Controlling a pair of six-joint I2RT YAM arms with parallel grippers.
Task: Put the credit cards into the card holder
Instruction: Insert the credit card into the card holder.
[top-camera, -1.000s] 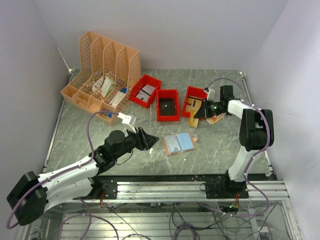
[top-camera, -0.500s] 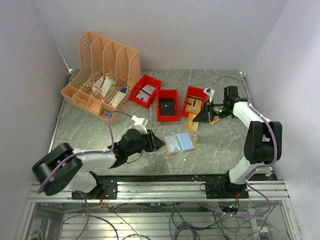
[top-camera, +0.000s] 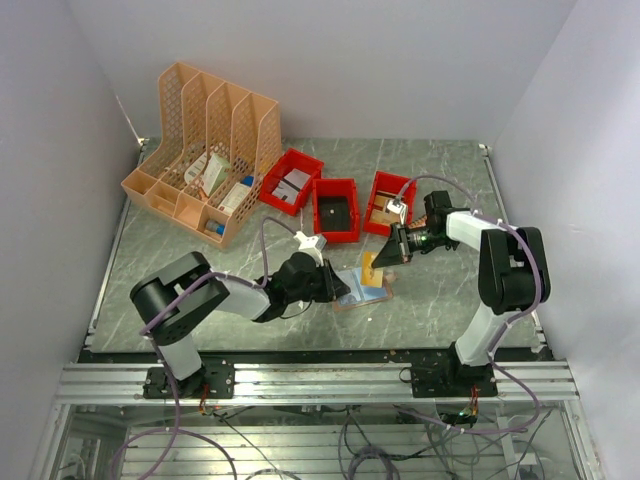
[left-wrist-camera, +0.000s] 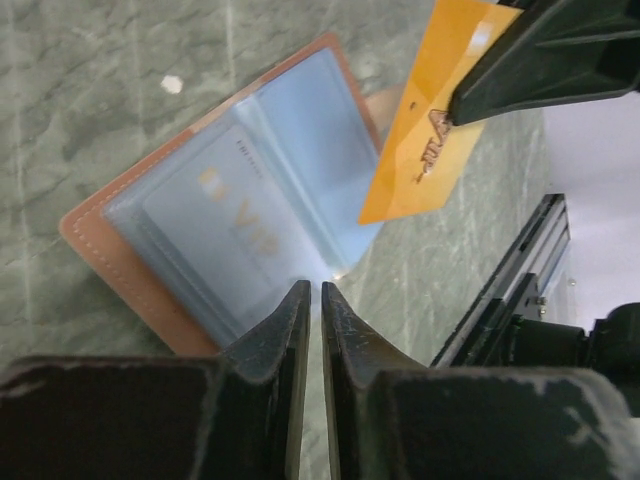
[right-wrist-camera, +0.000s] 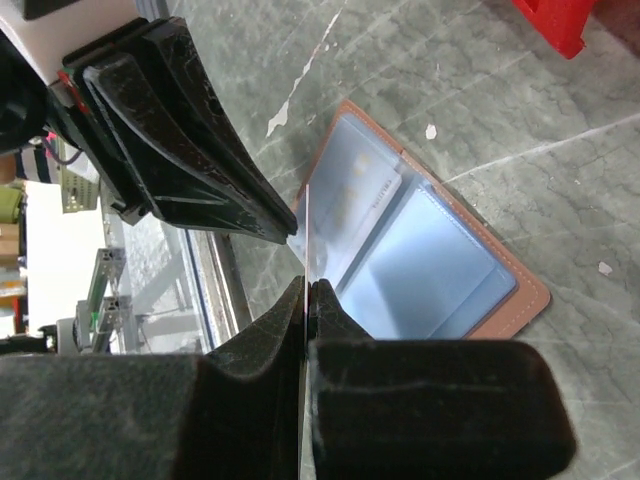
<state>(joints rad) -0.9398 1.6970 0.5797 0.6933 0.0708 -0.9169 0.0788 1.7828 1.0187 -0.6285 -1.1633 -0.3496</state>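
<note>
Pinches thin orange plastic card (top-camera: 372, 268) tight in right gripper (top-camera: 392, 250), over open salmon-pink soft card holder (top-camera: 352, 293). Holds left gripper (left-wrist-camera: 315, 290) jaws a slit apart at holder's sleeve edge; grip unclear.

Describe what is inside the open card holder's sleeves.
In the card holder, one sleeve holds a card with gold VIP lettering; the other looks empty. The orange card held by the right gripper covers a corner; the left gripper hides the near edge.

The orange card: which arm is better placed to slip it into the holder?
Right: right fingers grip the orange card over the open card holder; left fingers sit at its edge.
</note>
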